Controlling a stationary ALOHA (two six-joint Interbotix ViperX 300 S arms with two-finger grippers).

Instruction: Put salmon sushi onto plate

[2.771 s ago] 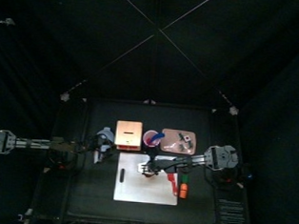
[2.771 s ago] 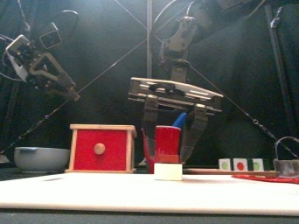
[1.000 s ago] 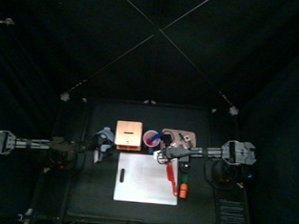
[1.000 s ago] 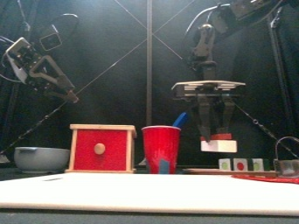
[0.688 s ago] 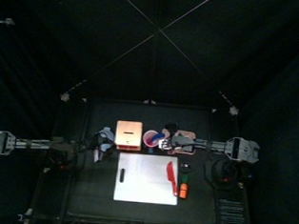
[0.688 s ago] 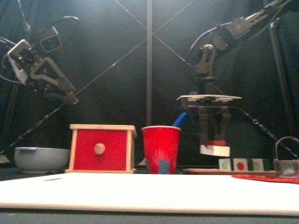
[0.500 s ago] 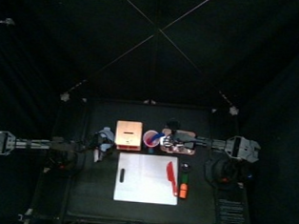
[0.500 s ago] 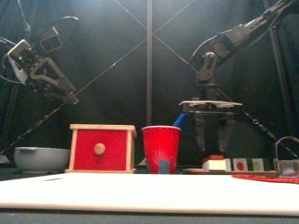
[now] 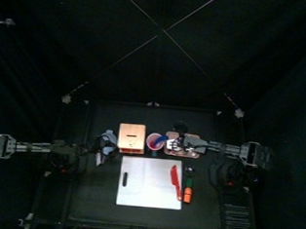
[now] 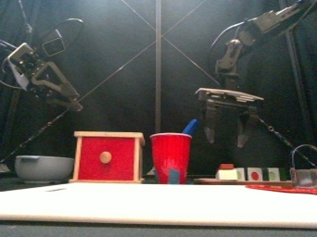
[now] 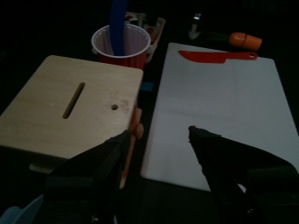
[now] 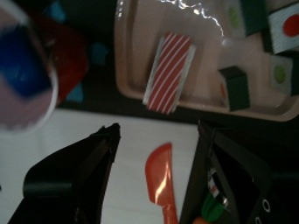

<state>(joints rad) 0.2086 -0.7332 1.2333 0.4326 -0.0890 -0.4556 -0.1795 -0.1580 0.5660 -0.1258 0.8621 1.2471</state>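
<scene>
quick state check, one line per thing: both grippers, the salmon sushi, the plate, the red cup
right gripper: open, empty, above the plate
left gripper: open, empty, left of the wooden box
salmon sushi: lying flat on the plate, released
plate: holding the sushi
red cup: upright, blue stick inside

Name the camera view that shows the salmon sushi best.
The right wrist view: the salmon sushi lies large and striped on the plate. The front view shows a small piece edge-on; the top view only a speck, the left wrist view nothing clear.
</scene>
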